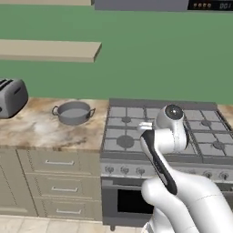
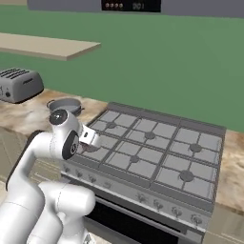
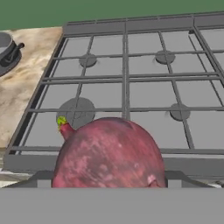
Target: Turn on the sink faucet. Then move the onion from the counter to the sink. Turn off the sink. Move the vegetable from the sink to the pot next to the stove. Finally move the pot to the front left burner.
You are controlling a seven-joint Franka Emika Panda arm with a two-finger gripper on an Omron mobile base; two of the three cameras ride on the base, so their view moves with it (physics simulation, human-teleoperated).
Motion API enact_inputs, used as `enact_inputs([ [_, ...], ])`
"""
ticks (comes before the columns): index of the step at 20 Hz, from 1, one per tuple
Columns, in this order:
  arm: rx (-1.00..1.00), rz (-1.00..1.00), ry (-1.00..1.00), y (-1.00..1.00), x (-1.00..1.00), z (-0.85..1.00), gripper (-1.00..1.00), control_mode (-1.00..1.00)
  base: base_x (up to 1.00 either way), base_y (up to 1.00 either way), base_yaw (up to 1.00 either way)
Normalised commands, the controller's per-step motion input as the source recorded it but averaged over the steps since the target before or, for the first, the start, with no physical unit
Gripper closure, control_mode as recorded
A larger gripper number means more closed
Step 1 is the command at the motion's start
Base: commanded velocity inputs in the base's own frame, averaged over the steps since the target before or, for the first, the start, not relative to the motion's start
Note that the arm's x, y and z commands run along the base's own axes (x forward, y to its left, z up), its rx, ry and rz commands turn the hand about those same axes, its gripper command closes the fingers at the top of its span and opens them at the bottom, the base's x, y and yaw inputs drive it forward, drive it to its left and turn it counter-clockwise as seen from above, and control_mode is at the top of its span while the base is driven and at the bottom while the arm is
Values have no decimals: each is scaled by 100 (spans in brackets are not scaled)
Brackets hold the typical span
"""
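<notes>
The onion, a reddish ball with a small stalk, looms large at the bottom of the hand view, and my gripper is shut on it. It hangs above the front edge of the stove, near the front left burner. The grey pot with two handles stands empty on the counter just left of the stove, also visible as the pot behind my arm and at the hand view's left edge. The sink and the faucet are out of view.
A silver toaster stands on the counter far left of the pot. A beige shelf hangs on the green wall above. Drawers sit under the counter and the oven window is below the stove knobs.
</notes>
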Motion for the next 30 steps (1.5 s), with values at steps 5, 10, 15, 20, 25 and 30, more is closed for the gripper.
enact_inputs([
  [5, 0, 0, 0, 0, 0, 0, 100, 100, 23, 54, -11],
  [10, 0, 0, 0, 0, 0, 0, 100, 100, 26, 52, -11],
  [15, 0, 0, 0, 0, 0, 0, 100, 100, 33, 40, -9],
  [20, 0, 0, 0, 0, 0, 0, 100, 100, 36, 24, -7],
  [25, 0, 0, 0, 0, 0, 0, 100, 100, 37, 26, -9],
  [30, 0, 0, 0, 0, 0, 0, 100, 100, 40, 37, -12],
])
